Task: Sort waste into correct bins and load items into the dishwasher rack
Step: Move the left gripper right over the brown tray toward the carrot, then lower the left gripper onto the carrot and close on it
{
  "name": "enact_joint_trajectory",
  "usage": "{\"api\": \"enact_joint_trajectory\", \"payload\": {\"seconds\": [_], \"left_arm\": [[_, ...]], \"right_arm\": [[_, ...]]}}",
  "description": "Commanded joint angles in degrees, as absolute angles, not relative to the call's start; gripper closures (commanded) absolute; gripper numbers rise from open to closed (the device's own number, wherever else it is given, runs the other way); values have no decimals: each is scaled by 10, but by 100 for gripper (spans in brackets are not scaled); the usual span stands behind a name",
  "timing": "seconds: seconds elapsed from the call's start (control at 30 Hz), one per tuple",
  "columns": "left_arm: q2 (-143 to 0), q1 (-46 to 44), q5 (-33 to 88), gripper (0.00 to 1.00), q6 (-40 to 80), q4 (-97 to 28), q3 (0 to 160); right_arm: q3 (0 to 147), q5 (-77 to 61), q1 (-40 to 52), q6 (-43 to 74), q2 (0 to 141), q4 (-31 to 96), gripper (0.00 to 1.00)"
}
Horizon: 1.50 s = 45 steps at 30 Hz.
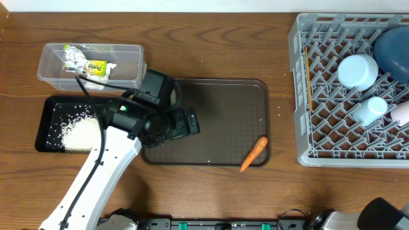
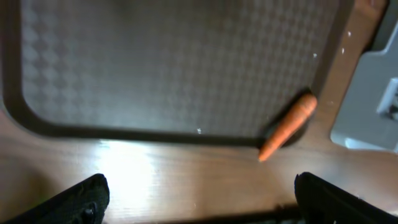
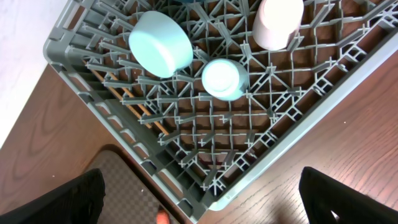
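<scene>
A small orange carrot [image 1: 254, 154] lies on the front right rim of the brown serving tray [image 1: 217, 102]; it also shows in the left wrist view [image 2: 289, 127]. My left gripper [image 1: 186, 122] hovers over the tray's left part, open and empty [image 2: 199, 196]. The clear tub [image 1: 128, 57] holds the yellow-green wrapper [image 1: 94, 66] and white tissue [image 1: 73, 59]. The black tray [image 1: 48, 115] holds white rice [image 1: 80, 133]. The grey rack [image 1: 300, 96] holds the dark-blue dish [image 1: 393, 51], pale-blue bowl [image 1: 356, 70] and cups [image 1: 370, 110]. My right gripper [image 3: 199, 196] is open and empty in front of the rack.
The right wrist view shows the bowl [image 3: 160, 43], a pale-blue cup [image 3: 224, 79] and a white cup [image 3: 278, 22] upside down in the rack [image 3: 124, 124]. The rack stands close to the right of the brown tray. Only the right arm's base [image 1: 383, 214] shows at the overhead's bottom right.
</scene>
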<state>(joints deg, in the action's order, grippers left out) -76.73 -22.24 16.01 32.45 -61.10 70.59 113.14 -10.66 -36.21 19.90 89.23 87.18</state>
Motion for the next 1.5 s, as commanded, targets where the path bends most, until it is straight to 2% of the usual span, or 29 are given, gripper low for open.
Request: {"api": "enact_joint_trajectory", "payload": {"seconds": [0.0, 0.17, 0.37, 0.93, 1.47], "left_arm": [[-796, -225, 128, 2, 284, -598, 703], [-842, -227, 140, 4, 258, -591, 703], [-890, -259, 235, 4, 215, -564, 703], [-899, -339, 240, 3, 260, -564, 703], [-899, -358, 251, 3, 277, -566, 702]], "right_arm": [[1132, -104, -360, 190, 892, 872, 1], [1132, -104, -360, 190, 892, 872, 1], [1132, -104, -360, 190, 892, 872, 1], [1132, -104, -360, 190, 892, 872, 1], [1132, -104, -360, 190, 892, 872, 1]]}}
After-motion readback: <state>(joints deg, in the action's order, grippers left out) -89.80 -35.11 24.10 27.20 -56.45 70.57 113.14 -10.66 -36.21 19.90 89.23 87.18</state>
